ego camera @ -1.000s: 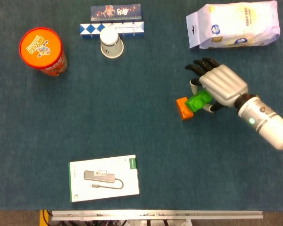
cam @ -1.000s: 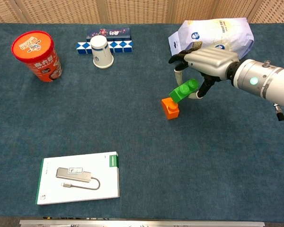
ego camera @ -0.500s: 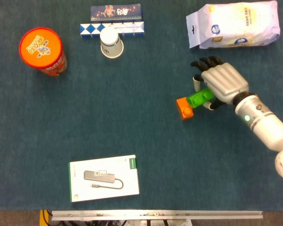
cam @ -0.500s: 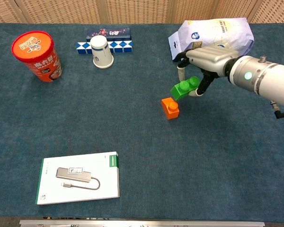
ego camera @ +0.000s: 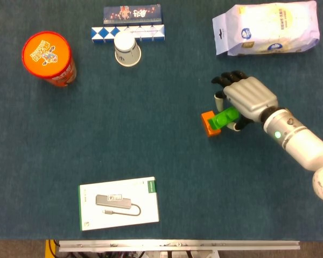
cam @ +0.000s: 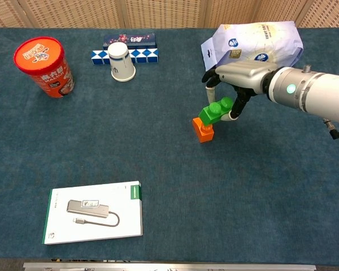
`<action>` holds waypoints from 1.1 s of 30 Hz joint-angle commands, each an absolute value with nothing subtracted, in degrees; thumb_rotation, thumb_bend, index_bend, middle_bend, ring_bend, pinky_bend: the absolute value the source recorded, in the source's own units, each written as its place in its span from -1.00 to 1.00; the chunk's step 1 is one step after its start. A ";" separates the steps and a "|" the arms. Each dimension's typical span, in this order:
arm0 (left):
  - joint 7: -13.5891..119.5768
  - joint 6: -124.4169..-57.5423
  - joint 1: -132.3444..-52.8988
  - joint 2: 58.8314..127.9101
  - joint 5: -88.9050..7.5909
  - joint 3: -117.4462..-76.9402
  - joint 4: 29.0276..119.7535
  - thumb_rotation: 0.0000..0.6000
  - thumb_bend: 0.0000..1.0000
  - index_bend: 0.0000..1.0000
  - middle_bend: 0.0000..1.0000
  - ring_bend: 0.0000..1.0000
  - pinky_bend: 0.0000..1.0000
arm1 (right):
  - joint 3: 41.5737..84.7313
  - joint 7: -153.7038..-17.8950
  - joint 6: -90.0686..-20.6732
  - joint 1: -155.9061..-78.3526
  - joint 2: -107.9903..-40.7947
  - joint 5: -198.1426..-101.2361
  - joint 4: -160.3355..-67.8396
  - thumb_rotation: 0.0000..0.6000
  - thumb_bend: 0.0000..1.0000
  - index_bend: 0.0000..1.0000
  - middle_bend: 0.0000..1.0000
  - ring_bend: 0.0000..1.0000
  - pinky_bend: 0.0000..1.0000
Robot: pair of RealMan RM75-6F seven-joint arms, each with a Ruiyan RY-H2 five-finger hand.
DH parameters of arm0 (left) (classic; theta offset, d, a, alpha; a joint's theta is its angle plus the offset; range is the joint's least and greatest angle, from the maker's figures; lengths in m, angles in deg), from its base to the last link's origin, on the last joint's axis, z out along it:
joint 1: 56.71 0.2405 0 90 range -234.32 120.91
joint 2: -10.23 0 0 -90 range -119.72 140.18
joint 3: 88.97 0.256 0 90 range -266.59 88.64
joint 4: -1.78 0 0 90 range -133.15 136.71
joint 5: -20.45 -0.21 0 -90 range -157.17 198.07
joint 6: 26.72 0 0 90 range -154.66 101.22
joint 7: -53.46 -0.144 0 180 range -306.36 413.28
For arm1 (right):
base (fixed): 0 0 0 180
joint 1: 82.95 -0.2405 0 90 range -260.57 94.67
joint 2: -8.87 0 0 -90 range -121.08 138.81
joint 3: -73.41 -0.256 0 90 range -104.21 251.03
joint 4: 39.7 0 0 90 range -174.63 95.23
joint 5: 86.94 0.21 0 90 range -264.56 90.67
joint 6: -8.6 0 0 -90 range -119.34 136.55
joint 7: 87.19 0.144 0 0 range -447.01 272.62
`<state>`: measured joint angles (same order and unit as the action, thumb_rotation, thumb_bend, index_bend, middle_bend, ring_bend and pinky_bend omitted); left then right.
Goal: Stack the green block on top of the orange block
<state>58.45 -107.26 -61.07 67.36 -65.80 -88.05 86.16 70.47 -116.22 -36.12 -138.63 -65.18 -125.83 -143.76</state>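
Note:
The orange block (ego camera: 208, 125) (cam: 203, 132) sits on the blue cloth right of centre. My right hand (ego camera: 247, 98) (cam: 240, 73) holds the green block (ego camera: 224, 117) (cam: 216, 110) between thumb and fingers. The green block hangs tilted, its lower left end over the orange block's top; the chest view suggests it touches there, though I cannot be sure. My left hand appears in neither view.
A white-and-purple bag (ego camera: 266, 28) lies behind the right hand. Further left stand an upturned paper cup (ego camera: 127, 50), a blue-white checkered box (ego camera: 128, 33) with a dark box behind it, and an orange canister (ego camera: 48, 58). A white adapter box (ego camera: 118, 203) lies near the front.
My right hand has barely moved, only turning a little; the green block was already near the orange block's top.

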 commanded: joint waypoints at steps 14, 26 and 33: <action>58.28 -107.46 -60.91 67.72 -65.80 -87.97 86.12 1.00 0.07 0.16 0.20 -0.12 0.18 | 72.44 -116.69 -36.55 -140.99 -64.53 -122.16 -144.57 1.00 -0.60 0.27 -0.72 -1.00 -0.87; 58.76 -107.80 -60.63 67.91 -65.70 -87.96 85.89 1.00 0.07 0.16 0.20 -0.12 0.18 | 73.61 -116.90 -35.41 -143.61 -65.05 -118.36 -143.84 1.00 -0.60 0.27 -0.72 -1.00 -0.87; 59.26 -107.89 -60.44 67.99 -65.63 -87.90 85.60 1.00 0.07 0.16 0.20 -0.12 0.18 | 74.37 -116.76 -35.59 -144.50 -65.31 -117.53 -143.62 1.00 -0.60 0.27 -0.72 -1.00 -0.87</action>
<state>59.26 -107.88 -60.44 67.99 -65.63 -87.90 85.60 74.35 -116.74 -35.56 -144.49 -65.30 -117.55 -143.62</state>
